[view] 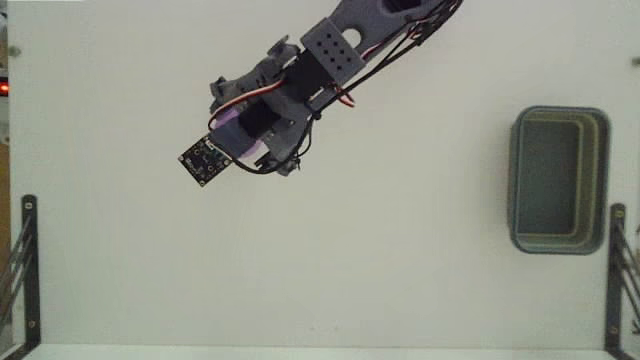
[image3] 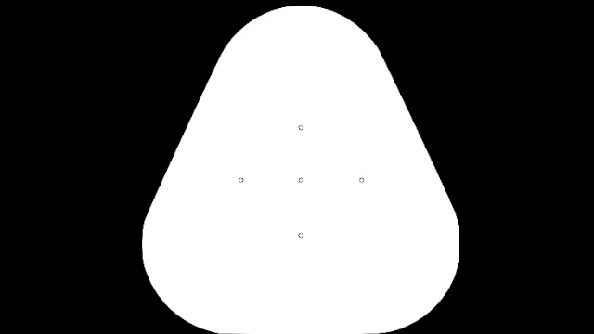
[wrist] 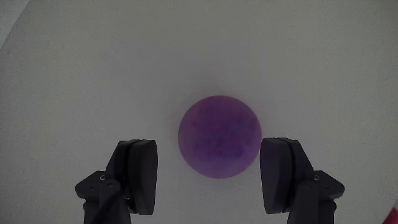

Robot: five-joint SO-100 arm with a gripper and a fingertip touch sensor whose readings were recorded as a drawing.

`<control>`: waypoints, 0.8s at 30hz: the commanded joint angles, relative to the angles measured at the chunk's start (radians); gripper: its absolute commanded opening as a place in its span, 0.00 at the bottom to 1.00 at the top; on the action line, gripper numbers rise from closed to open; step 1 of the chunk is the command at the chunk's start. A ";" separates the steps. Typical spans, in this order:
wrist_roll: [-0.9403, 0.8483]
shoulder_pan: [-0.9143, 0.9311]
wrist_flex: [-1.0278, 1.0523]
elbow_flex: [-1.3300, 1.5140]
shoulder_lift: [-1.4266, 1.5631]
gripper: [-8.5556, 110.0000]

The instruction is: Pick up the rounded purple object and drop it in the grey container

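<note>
In the wrist view the rounded purple object [wrist: 219,137], a matte violet ball, lies on the white table between my two dark fingers [wrist: 138,174], with a gap showing only on the left side. My gripper [wrist: 210,148] is open and straddles the ball without touching it. In the fixed view the gripper [view: 240,137] hangs at upper left of centre, and only slivers of the ball [view: 247,151] show beneath it, next to the small black circuit board [view: 205,160]. The grey container [view: 514,180], a rectangular bin with rounded corners, stands far off at the right edge and looks empty.
Black metal brackets stand at the lower left [view: 26,262] and lower right [view: 618,265] of the white table in the fixed view. The arm's cables and grey body [view: 335,45] reach in from the top.
</note>
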 commanded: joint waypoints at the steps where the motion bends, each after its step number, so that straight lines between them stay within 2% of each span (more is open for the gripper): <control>1: 0.003 0.016 -0.013 -0.036 0.019 1.00; 24: 0.003 0.016 -0.023 -0.064 -0.019 1.00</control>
